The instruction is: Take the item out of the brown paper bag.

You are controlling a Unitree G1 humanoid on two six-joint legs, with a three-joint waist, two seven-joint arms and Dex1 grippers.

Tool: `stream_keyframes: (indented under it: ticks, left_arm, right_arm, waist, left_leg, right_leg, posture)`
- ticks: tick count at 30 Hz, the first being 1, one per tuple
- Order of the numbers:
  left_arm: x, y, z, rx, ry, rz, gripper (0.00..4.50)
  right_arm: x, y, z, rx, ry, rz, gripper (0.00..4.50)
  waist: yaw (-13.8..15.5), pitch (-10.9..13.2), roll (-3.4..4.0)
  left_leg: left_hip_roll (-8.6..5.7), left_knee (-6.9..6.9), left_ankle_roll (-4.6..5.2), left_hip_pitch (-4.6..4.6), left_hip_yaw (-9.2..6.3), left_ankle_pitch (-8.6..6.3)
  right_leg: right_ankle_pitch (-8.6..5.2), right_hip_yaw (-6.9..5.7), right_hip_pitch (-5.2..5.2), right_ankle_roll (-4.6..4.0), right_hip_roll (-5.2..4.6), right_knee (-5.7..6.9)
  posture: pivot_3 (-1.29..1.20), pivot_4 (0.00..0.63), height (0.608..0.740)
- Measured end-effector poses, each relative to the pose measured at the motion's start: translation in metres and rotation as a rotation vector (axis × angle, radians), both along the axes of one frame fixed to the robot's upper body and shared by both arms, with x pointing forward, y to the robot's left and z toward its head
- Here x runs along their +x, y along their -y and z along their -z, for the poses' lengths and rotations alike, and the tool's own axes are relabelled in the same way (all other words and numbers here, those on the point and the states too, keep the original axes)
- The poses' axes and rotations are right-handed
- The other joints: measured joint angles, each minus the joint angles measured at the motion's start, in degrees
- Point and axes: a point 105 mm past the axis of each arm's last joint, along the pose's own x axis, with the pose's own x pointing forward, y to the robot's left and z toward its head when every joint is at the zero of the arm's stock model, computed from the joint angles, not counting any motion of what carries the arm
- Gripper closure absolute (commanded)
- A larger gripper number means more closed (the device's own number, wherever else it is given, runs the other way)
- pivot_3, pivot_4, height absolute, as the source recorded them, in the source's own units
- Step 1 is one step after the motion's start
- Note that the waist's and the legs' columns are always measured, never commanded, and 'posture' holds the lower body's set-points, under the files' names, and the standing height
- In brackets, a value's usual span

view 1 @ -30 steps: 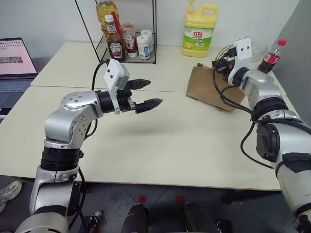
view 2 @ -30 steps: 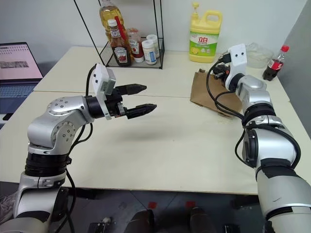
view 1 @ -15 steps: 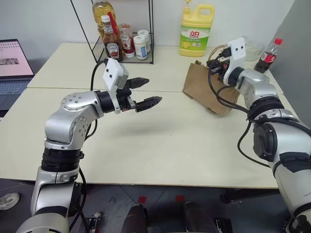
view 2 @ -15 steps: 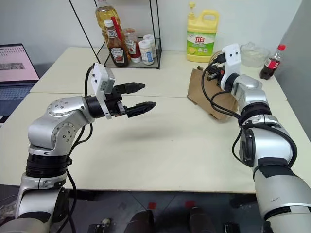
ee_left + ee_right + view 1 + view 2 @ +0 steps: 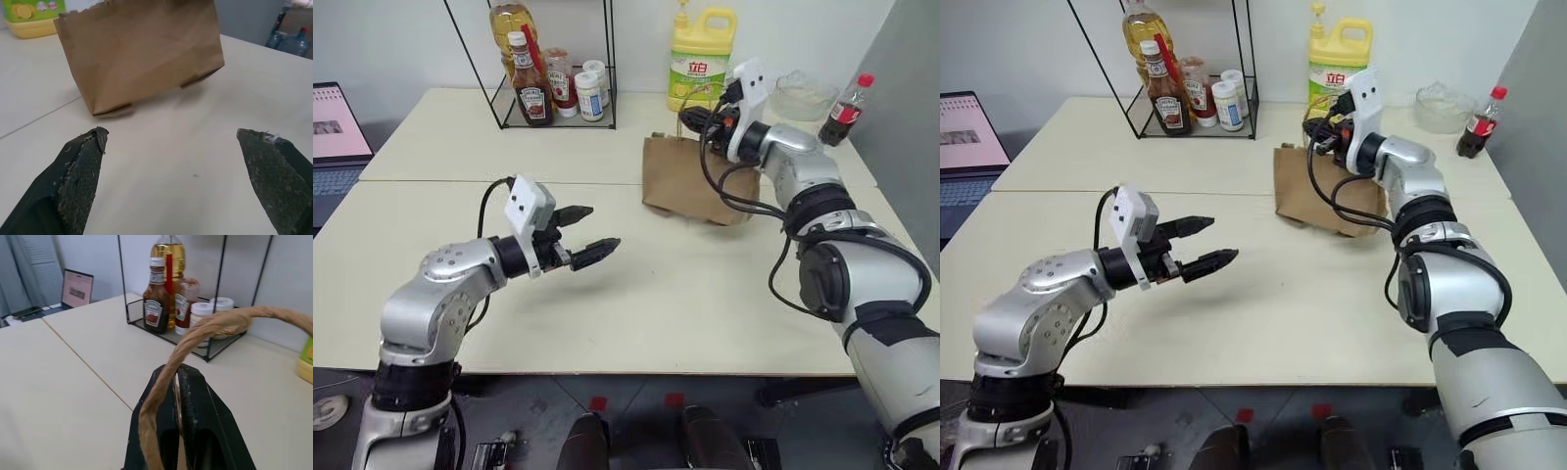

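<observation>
A: Right claw point(image 5: 177, 382) pressed together on a handle point(image 5: 205, 330) of the brown paper bag point(image 5: 690, 176). The bag hangs from that claw just above the counter point(image 5: 685, 294), near the yellow detergent jug point(image 5: 700, 59).

B: And the left claw point(image 5: 582, 235)?

A: Spread wide, empty, above the counter, well apart from the bag, pointed toward it.

B: The item?

A: Not visible. Presumably inside the bag; can't confirm from here.

B: So how to do this step well?

A: My judgement: hold the handle steady and high enough to keep the mouth open, without tipping the bag. Bring the left claw in over the rim from above, fingers point(image 5: 80, 169) wide, then reach down.

B: Risks?

A: Thin paper handle could slip or tear if pulled sideways. Bag base looks lifted in the left wrist view, so it could swing.
</observation>
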Motion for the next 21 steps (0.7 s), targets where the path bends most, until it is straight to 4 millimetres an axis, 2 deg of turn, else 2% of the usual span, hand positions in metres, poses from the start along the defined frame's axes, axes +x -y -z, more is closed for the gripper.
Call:
stream_keyframes:
  ticks: [5,9,15,21]
  left_arm:
    - [-0.004,-0.009,-0.006,-0.053,0.021,-0.089,0.00]
    - [-0.010,-0.020,0.001,-0.084,0.006,-0.179,0.00]
    - [-0.021,-0.024,0.009,-0.112,-0.019,-0.237,0.00]
    - [-0.029,-0.027,0.018,-0.150,-0.042,-0.307,0.00]
  right_arm:
    - [-0.008,-0.025,-0.015,0.047,0.028,-0.089,4.49]
    - [-0.018,-0.048,-0.028,0.102,0.054,-0.176,4.49]
    - [-0.026,-0.073,-0.031,0.168,0.043,-0.249,4.49]
    - [-0.036,-0.100,-0.025,0.191,0.019,-0.318,4.49]
  waist:
    - [0.1,0.0,0.00]
    - [0.1,0.0,0.00]
    - [0.1,0.0,0.00]
    - [0.2,0.0,-0.01]
  left_leg:
    - [0.00,0.02,0.00,0.00,0.00,0.00]
    - [0.01,0.02,0.01,0.01,-0.01,-0.01]
    - [0.01,0.02,0.04,0.01,-0.01,-0.03]
    - [0.01,0.02,0.05,0.00,-0.02,-0.03]
  right_leg:
    - [0.00,0.00,0.00,0.00,0.00,0.00]
    - [0.00,-0.01,0.00,-0.01,0.00,0.01]
    - [0.00,-0.02,0.00,-0.01,0.00,0.03]
    - [0.00,-0.02,0.01,-0.01,0.00,0.01]
  posture:
    - [0.00,0.150,0.740]
    - [0.00,0.150,0.740]
    - [0.00,0.150,0.740]
    - [0.00,0.150,0.740]
